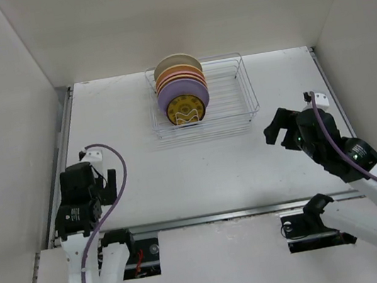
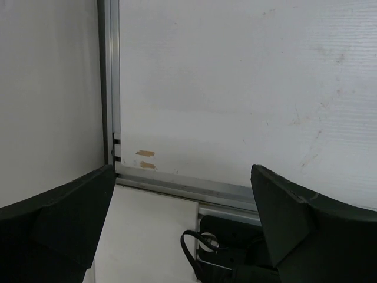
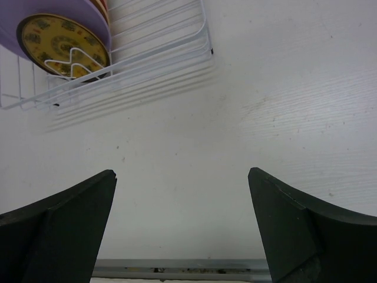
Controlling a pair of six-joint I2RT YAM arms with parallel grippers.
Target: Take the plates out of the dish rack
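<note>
Perhaps five plates (image 1: 181,87) in dish rack (image 1: 239,97), wire (image 3: 70,52) across front one, left gripper (image 2: 182,177), right gripper (image 3: 182,177) wide, empty

Your dish rack (image 1: 236,95) sits far-centre on the table (image 1: 200,172). The plates (image 1: 178,78) stand on edge in its left half, with the smallest plate (image 1: 185,108) nearest you. The left end effector (image 1: 109,185) is near-left beside the wall (image 1: 2,142). The right end effector (image 1: 278,126) is right of the rack and closer to you.

Right wrist: lavender plate (image 3: 59,7) and dish rack (image 3: 177,53) run off my top-left edge. Overhead: I get only rims of the rear plates (image 1: 177,71); mustard plate (image 1: 185,108) pattern too small.
</note>
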